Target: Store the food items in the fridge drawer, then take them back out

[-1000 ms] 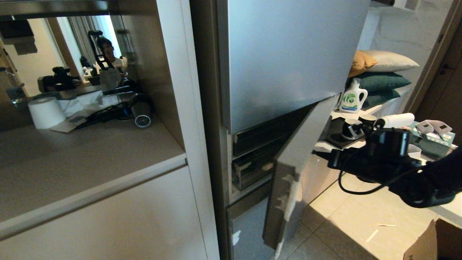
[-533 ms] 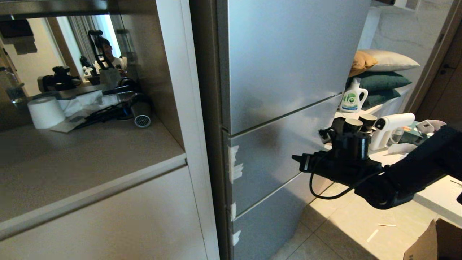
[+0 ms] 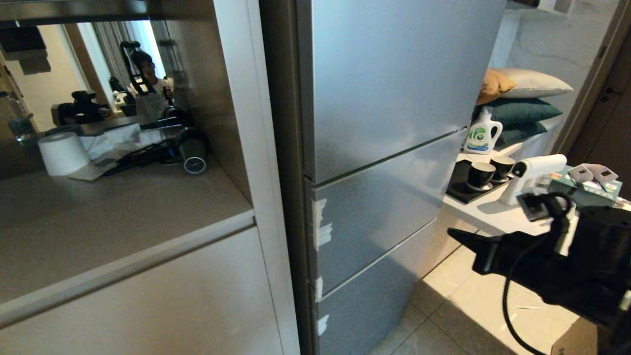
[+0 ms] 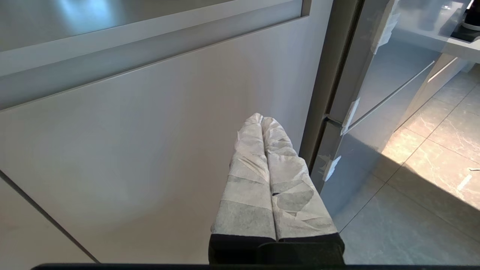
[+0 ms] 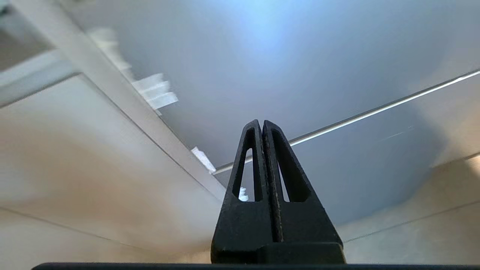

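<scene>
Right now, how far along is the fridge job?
The fridge is shut: every silver front sits flush, including the middle door. The right gripper hangs closed and empty beside that door, over the floor tiles. The left gripper is closed and idle by the beige cabinet. No potato or pepper shows in any view, so whether they were stored or taken out can't be judged from here.

Right hand (image 3: 456, 234) pressed closed, empty, arm reaching in level from the right; left hand (image 4: 261, 119) closed, empty, parked low
</scene>
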Available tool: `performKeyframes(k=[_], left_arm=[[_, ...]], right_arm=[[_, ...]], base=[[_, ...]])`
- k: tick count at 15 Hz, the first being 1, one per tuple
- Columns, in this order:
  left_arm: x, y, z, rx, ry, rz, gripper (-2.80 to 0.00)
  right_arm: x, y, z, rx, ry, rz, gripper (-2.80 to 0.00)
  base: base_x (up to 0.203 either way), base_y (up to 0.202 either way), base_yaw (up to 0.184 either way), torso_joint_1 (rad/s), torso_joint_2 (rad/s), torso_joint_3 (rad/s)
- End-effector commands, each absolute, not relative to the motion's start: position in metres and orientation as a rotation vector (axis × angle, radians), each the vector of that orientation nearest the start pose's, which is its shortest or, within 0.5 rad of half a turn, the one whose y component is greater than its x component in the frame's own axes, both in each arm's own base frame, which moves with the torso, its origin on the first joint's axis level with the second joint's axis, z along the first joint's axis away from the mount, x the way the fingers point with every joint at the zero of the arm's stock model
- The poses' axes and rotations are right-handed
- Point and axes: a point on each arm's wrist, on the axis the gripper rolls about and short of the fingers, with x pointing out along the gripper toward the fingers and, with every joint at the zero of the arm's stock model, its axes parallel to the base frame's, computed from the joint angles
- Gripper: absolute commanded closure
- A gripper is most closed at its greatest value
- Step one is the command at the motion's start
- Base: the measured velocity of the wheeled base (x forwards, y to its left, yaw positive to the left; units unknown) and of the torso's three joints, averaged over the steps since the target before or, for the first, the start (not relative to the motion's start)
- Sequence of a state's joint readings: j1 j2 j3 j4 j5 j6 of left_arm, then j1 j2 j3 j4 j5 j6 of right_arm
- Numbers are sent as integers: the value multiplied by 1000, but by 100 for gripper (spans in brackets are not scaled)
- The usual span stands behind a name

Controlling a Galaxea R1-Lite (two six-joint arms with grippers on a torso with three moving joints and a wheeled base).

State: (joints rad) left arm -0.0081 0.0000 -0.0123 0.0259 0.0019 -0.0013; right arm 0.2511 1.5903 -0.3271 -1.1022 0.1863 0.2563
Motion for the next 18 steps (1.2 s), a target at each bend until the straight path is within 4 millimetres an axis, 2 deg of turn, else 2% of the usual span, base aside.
performKeyframes(k=[1, 3, 5, 7, 10, 11, 14, 16, 18], left_arm=[[-24, 0, 76, -1, 15, -6, 0], [-24, 0, 76, -1, 15, -5, 0], [-24, 0, 76, -1, 15, -6, 0], [-24, 0, 76, -1, 15, -6, 0], [-24, 0, 76, -1, 17, -6, 0], [-24, 0, 76, -1, 15, -6, 0], [-24, 0, 76, -1, 15, -6, 0], [-24, 0, 76, -1, 15, -6, 0], [-24, 0, 76, -1, 15, -6, 0]], right_arm=[[160, 44, 169, 220, 33, 384, 0], [114, 29, 167, 156, -58, 259, 0], [77, 14, 162, 122, -125, 134, 0], [50, 3, 140, 79, -33, 5, 0], [20, -2, 103, 25, 145, -81, 0], [13, -2, 96, 3, 162, -88, 0], [-5, 0, 83, -60, 106, -46, 0], [-17, 0, 78, -88, -8, -16, 0], [-22, 1, 76, -107, -49, 16, 0]], base=[[0, 0, 0, 0, 0, 0], [0, 0, 0, 0, 0, 0], [0, 0, 0, 0, 0, 0], [0, 0, 0, 0, 0, 0], [0, 0, 0, 0, 0, 0], [0, 0, 0, 0, 0, 0], [0, 0, 0, 0, 0, 0], [0, 0, 0, 0, 0, 0], [0, 0, 0, 0, 0, 0]])
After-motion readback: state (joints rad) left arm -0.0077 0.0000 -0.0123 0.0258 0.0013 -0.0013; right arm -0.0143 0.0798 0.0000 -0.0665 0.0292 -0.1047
